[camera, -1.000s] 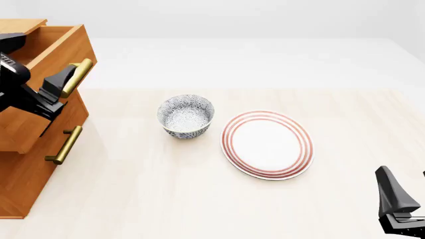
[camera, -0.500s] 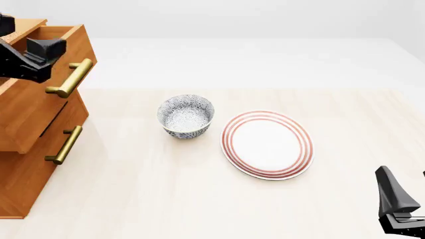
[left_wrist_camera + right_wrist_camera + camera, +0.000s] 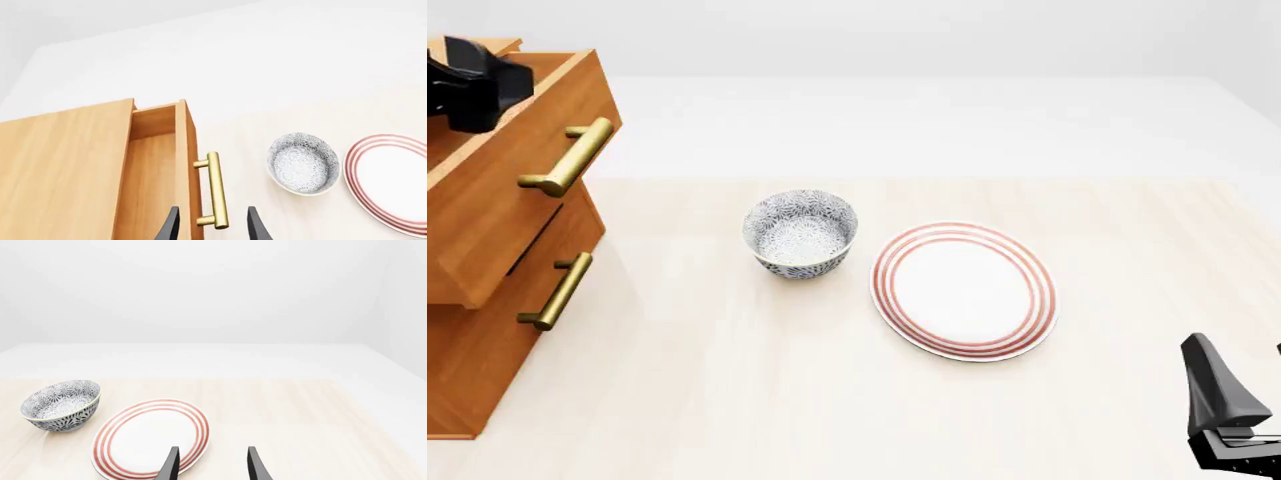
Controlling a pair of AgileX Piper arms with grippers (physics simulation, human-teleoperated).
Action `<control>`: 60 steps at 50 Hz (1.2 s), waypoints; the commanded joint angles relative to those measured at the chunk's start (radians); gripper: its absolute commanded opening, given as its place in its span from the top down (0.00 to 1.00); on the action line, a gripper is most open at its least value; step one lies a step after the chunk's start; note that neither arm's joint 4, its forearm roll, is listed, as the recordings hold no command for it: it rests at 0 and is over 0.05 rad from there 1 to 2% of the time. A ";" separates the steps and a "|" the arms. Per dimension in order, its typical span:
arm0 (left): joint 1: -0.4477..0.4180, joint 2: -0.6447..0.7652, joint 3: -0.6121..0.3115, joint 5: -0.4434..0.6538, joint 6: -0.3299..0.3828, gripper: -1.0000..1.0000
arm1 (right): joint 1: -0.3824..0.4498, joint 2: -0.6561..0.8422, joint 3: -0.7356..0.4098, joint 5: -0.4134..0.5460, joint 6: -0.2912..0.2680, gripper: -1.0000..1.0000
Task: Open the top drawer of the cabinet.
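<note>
The cabinet (image 3: 467, 370) stands at the table's left edge. Its top drawer (image 3: 507, 200) is pulled out toward the table's middle, with its brass handle (image 3: 567, 157) free. In the left wrist view the open drawer (image 3: 150, 185) shows its empty inside beside the cabinet's top (image 3: 60, 175), and the handle (image 3: 215, 190) lies well below the fingers. My left gripper (image 3: 483, 88) hovers above the drawer's back part, open (image 3: 212, 231) and holding nothing. My right gripper (image 3: 1238, 395) rests low at the near right, open (image 3: 212, 467) and empty.
A patterned blue-and-white bowl (image 3: 801, 233) and a white plate with red rings (image 3: 964, 290) sit mid-table; both also show in the right wrist view, bowl (image 3: 61, 405) and plate (image 3: 150, 440). The second drawer's handle (image 3: 557, 292) sticks out below the top one.
My left gripper has let go of the top drawer's handle and risen up and back to the left, above the drawer. The drawer stays pulled out. The right arm has not moved.
</note>
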 commanded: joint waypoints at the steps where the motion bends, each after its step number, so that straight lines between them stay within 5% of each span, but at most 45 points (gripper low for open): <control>1: 0.012 0.041 -0.074 0.121 -0.097 0.00 | 0.000 -0.001 0.001 0.000 0.000 0.00; 26: 0.057 0.121 -0.128 0.217 -0.142 0.00 | 0.000 -0.001 0.001 0.000 0.000 0.00; 60: 0.085 0.143 -0.061 0.154 -0.195 0.00 | 0.000 -0.001 0.001 0.000 0.000 0.00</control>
